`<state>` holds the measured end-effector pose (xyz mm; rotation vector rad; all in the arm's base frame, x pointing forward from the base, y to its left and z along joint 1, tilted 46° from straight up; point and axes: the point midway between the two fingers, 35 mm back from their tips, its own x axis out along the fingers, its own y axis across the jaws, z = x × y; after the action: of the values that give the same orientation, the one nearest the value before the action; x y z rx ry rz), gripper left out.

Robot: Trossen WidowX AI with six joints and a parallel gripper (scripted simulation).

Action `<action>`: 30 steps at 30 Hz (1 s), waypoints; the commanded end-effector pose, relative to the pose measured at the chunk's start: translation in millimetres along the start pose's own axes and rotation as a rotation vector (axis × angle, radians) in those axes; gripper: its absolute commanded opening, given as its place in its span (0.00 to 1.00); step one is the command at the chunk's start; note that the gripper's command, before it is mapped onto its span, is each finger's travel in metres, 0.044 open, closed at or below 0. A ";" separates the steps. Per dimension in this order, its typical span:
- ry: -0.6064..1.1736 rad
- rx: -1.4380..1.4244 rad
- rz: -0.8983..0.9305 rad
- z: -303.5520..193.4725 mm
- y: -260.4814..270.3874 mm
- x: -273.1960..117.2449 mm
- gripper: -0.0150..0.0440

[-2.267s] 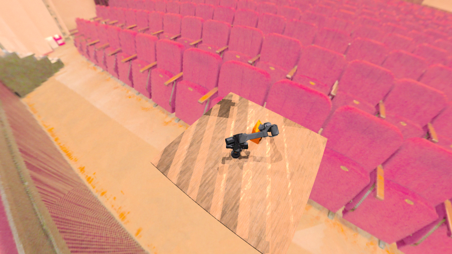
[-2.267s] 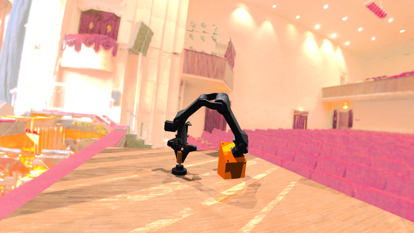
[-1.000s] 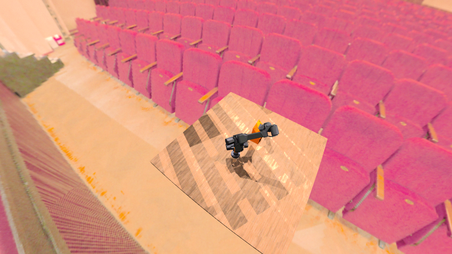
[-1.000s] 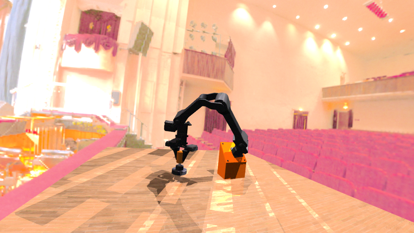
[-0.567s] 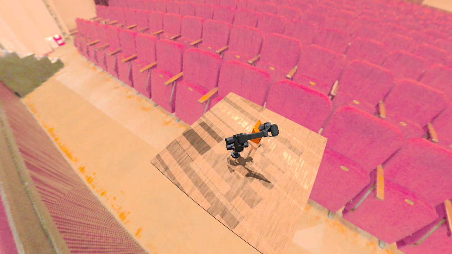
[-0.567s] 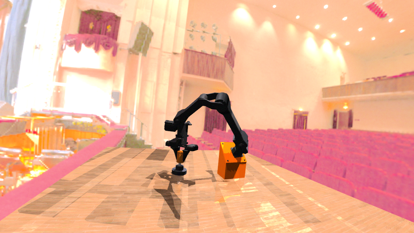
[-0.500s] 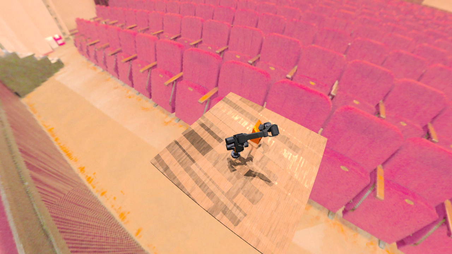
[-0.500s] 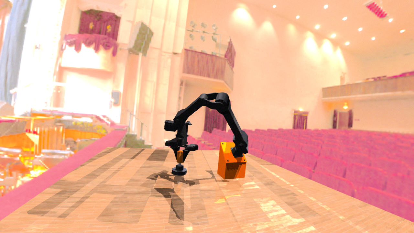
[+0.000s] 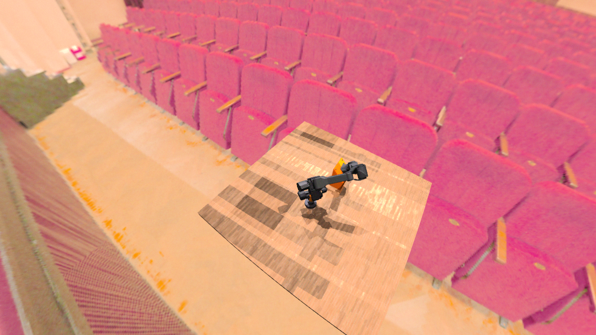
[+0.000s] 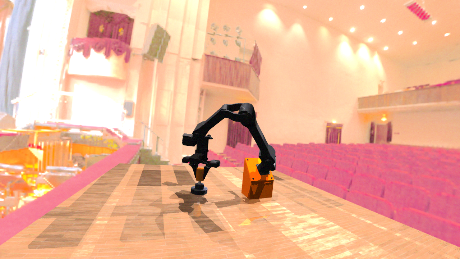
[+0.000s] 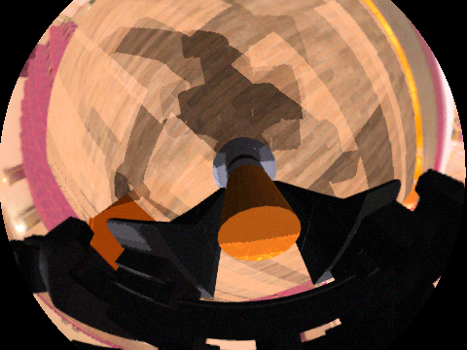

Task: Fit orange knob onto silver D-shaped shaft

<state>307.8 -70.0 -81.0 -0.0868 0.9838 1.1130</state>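
The orange knob [image 10: 199, 174] [image 11: 260, 232] is an upright cylinder held between the fingers of my gripper [image 10: 200, 173] [image 11: 249, 189], which is shut on it and points down. The round dark pedestal [image 10: 199, 190] [image 11: 269, 162] [image 9: 309, 204] stands on the table directly below the knob. A short piece of the silver shaft [image 10: 199, 183] shows between the knob's underside and the pedestal's raised hub, so the knob is not down on the pedestal. Whether the shaft's tip is inside the hole cannot be seen. The knob's hole and both flat sides are hidden.
An orange wedge-shaped block [image 10: 257, 189] [image 9: 338, 182] [image 11: 108, 233] is the arm's base, to the right of the pedestal in the exterior view. The wooden table [image 10: 144, 225] [image 9: 291, 258] carries patchy shadows, and its edges show in the top view.
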 end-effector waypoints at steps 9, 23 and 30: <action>0.000 -0.006 -0.002 -0.7 0.9 2.1 0.25; 0.000 -0.006 -0.003 0.1 -0.4 -2.6 0.25; 0.001 -0.205 -0.003 -0.2 -1.9 -2.1 0.25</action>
<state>307.5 -70.4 -80.2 -0.1845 0.9150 1.1745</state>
